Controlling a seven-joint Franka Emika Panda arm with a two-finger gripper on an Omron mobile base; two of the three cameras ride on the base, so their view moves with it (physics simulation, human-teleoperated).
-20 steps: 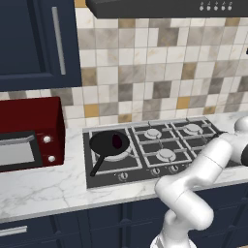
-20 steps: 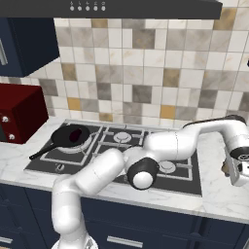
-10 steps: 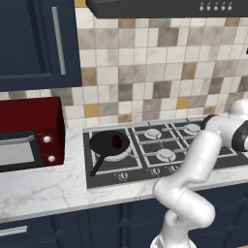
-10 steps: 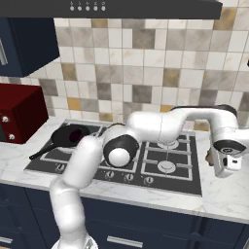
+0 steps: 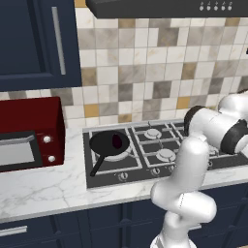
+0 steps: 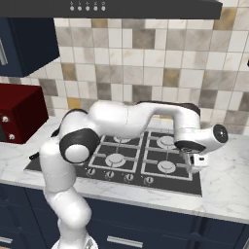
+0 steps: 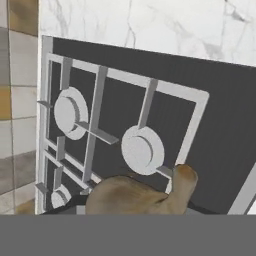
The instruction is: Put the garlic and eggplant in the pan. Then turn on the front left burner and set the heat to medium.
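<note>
The gripper hangs over the cooktop's right end, carrying a tan, stemmed garlic (grip hidden, so jaw spacing cannot be told). The pan, eggplant already inside, sits on the front left burner, well to the gripper's left with handle toward the counter's front edge. Marble counter, tiled backsplash.
</note>
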